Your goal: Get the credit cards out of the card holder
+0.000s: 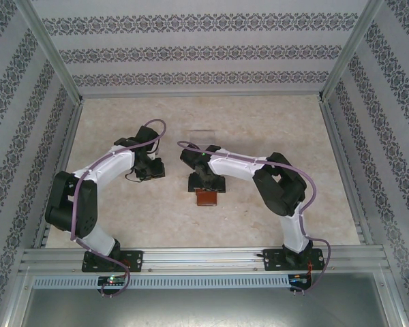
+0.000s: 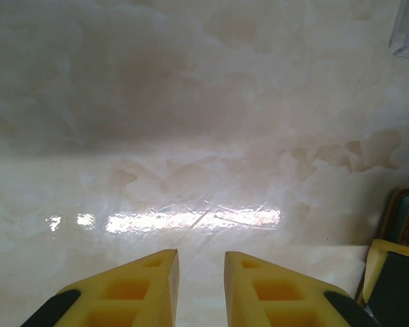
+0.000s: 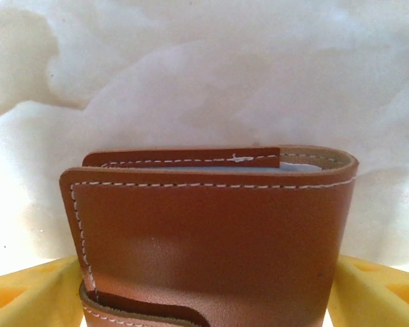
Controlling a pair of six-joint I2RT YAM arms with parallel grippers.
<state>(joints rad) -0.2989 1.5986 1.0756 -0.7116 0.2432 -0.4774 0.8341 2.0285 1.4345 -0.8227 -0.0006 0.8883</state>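
Okay, card holder point(image 3: 211, 238) sits between the spread right fingers point(image 3: 375, 293) - grip unclear.
Probably best to steady it first; left fingers point(image 2: 129, 289) - nearly together, empty - lift the flap.

Bright diffuse light, tabletop point(image 2: 191, 219) glare.

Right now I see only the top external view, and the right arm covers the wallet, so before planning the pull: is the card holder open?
Observer: No, the right wrist view shows the card holder folded shut, pale lining at its far edge.
Operator: Is the right gripper on it?
Observer: Its yellow fingers flank both sides; whether they press, I cannot tell.
Operator: And the left gripper?
Observer: Narrow gap, nothing between, over bare table.
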